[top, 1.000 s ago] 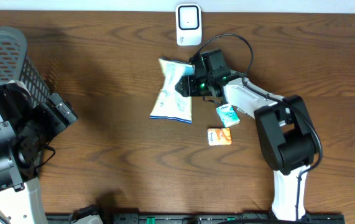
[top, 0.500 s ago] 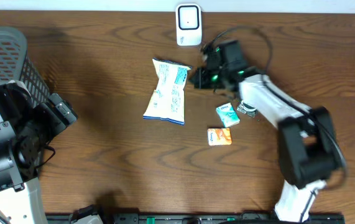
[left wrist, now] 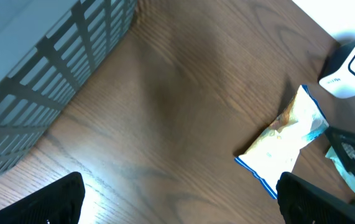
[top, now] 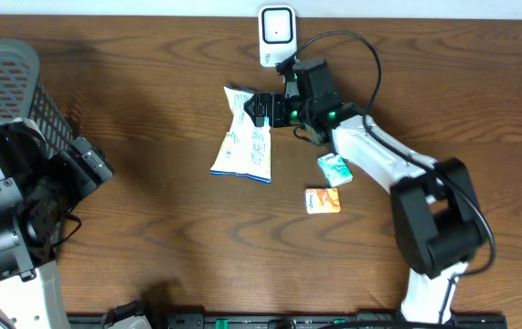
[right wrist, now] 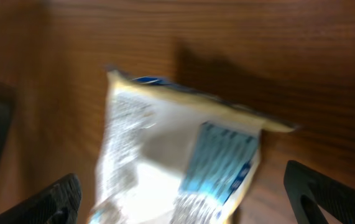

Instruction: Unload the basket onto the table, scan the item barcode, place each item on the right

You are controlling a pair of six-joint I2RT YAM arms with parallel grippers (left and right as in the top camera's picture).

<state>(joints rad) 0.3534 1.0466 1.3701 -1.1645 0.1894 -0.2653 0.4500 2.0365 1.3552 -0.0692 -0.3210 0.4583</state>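
Note:
The item, a white and blue snack bag (top: 243, 139), lies flat on the wooden table below the white barcode scanner (top: 277, 37). My right gripper (top: 262, 111) hovers over the bag's upper right corner, open. In the right wrist view the blurred bag (right wrist: 177, 149) sits between the wide-spread fingers (right wrist: 326, 199), and neither finger touches it. My left gripper (left wrist: 177, 202) is open and empty over bare wood at the left. From it I see the bag (left wrist: 286, 140) and the scanner (left wrist: 350, 67) far to the right.
A grey slatted basket (top: 9, 82) stands at the far left, also seen as the basket (left wrist: 40, 68) in the left wrist view. A small teal packet (top: 334, 169) and an orange packet (top: 323, 200) lie right of the bag, under the right arm.
The right gripper let go of the bag, which settled slightly left. It drew back to the right, then came back over the bag's top edge with its jaws wide. The left arm stayed still.

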